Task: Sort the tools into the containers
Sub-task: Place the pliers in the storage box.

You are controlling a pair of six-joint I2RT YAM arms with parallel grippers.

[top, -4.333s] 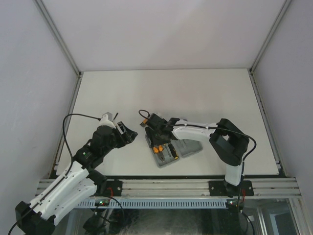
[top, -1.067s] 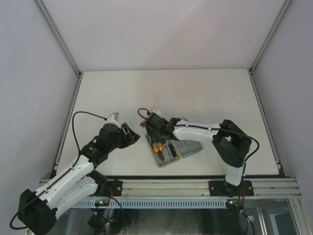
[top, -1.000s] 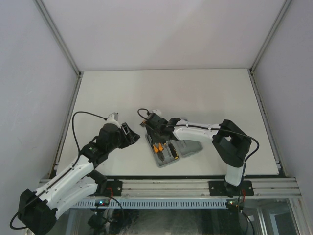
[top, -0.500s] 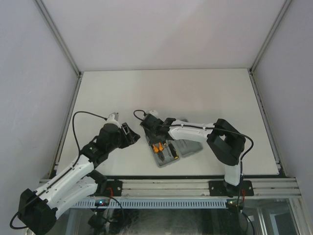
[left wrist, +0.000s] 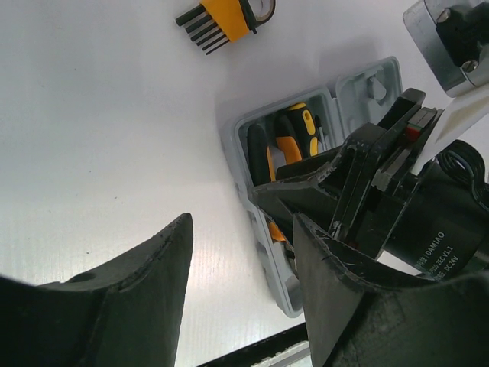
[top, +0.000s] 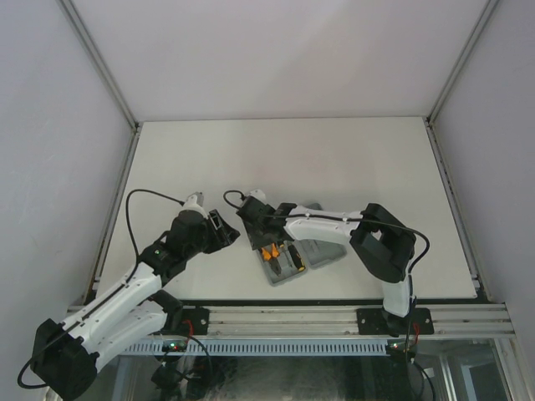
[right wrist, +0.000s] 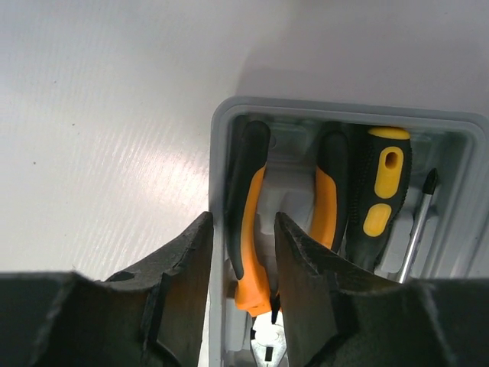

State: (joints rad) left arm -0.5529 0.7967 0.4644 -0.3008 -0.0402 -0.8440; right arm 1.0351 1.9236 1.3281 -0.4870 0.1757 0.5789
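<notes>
The grey tool case (top: pixel 324 252) lies open near the table's front edge. Orange-handled pliers (right wrist: pixel 248 222) and a yellow-and-black screwdriver (right wrist: pixel 386 191) lie in its moulded tray (right wrist: pixel 306 105), with a second screwdriver's shaft (right wrist: pixel 420 218) beside them. My right gripper (right wrist: pixel 243 256) hovers over the tray's left end, open. Its fingers straddle the pliers' left handle and the case wall with small gaps on both sides. My left gripper (left wrist: pixel 243 264) is open and empty over bare table just left of the case (left wrist: pixel 367 84). An orange-and-black hex-key set (left wrist: pixel 225 15) lies on the table beyond it.
The right arm's wrist (left wrist: pixel 382 191) crowds the left gripper's right finger. The table's front edge (top: pixel 276 302) runs just below the case. White table stretches behind both arms to the back wall.
My right gripper has shifted a little left over the case and its jaws have narrowed around the pliers' handle. The left arm has hardly moved.
</notes>
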